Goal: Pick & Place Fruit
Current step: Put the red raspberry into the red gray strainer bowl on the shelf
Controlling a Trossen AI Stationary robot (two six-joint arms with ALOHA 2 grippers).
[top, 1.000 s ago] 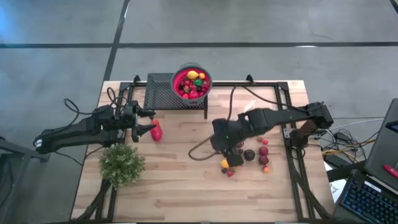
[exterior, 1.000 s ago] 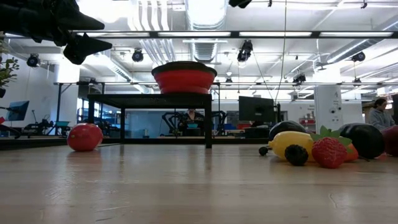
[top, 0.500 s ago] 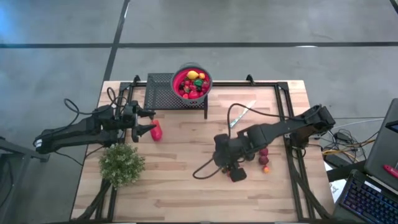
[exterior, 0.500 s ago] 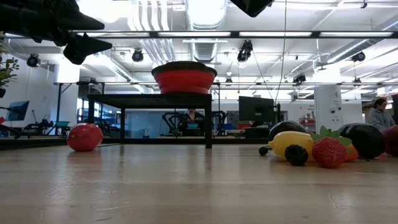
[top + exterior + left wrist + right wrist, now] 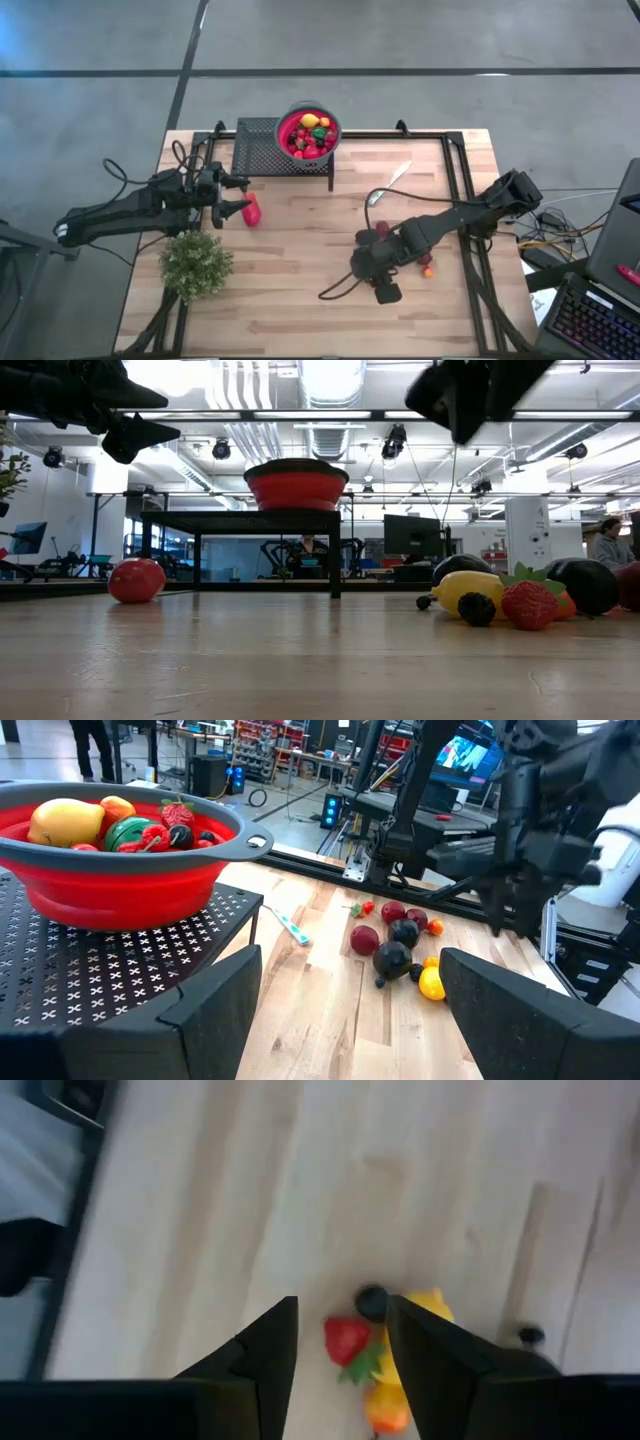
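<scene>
I am holding my right gripper [image 5: 340, 1345] part open and empty above the loose fruit [image 5: 385, 1350] on the worktop [image 5: 300, 270]. My left gripper [image 5: 238, 196] is waiting open beside the red piece [image 5: 251, 210], near the fruit-filled bowl [image 5: 309, 133].

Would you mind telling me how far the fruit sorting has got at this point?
Done: the red bowl on the black rack already holds several fruits. In hand: nothing; the right gripper hovers open over the loose fruit pile, above a strawberry. The left gripper waits open near the larger red piece. Left: that piece and the whole pile.
</scene>
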